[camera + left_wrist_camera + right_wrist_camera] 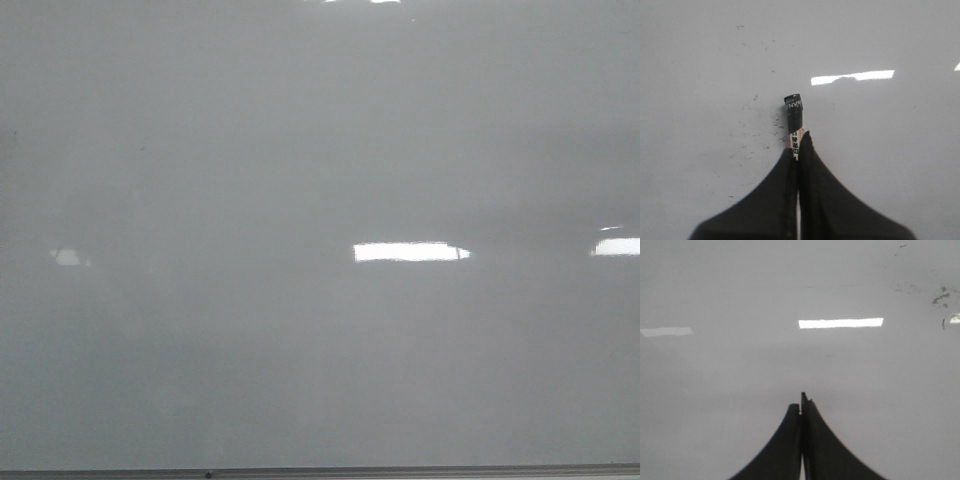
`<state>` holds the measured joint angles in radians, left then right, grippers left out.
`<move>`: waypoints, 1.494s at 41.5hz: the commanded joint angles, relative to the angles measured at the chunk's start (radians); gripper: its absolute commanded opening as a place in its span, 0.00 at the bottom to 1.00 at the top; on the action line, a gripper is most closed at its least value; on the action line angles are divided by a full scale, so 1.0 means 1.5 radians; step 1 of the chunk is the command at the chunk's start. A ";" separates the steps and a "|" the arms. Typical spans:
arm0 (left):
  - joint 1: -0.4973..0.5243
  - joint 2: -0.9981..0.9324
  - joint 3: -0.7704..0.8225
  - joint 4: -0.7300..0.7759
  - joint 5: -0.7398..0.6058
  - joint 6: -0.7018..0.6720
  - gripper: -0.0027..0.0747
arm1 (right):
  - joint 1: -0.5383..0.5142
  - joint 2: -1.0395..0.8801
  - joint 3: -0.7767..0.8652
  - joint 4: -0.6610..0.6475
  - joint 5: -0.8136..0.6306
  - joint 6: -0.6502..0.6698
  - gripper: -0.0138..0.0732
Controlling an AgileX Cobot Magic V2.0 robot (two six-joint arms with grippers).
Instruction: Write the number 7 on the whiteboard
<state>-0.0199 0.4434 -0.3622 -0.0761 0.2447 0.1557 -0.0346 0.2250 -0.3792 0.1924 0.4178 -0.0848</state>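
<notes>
A: Left gripper (799,145)?
B: Clamped on a black-capped marker (794,114), cap end toward the whiteboard (300,120), amid faint smudges.
A: Right gripper (801,402)?
B: Pressed together, holding nothing.
A: Any 7?
B: None visible; only glare on the board.

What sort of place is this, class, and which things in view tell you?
Probably an indoor robot workstation: a glossy whiteboard fills every view, ceiling-light reflections gleam on it, and the left claw grips a black-capped marker.
</notes>
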 commanded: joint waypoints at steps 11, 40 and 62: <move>-0.001 0.011 -0.009 -0.002 -0.082 -0.007 0.92 | -0.005 0.012 -0.023 -0.003 -0.047 -0.003 0.86; -0.001 0.512 -0.179 -0.002 -0.058 -0.007 0.81 | -0.004 0.012 -0.023 -0.003 -0.042 -0.003 0.89; -0.001 0.672 -0.211 -0.002 -0.200 -0.007 0.60 | -0.004 0.012 -0.023 -0.003 -0.042 -0.003 0.89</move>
<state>-0.0199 1.4724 -0.6477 -0.0761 0.0303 0.1557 -0.0346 0.2250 -0.3791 0.1901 0.4273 -0.0848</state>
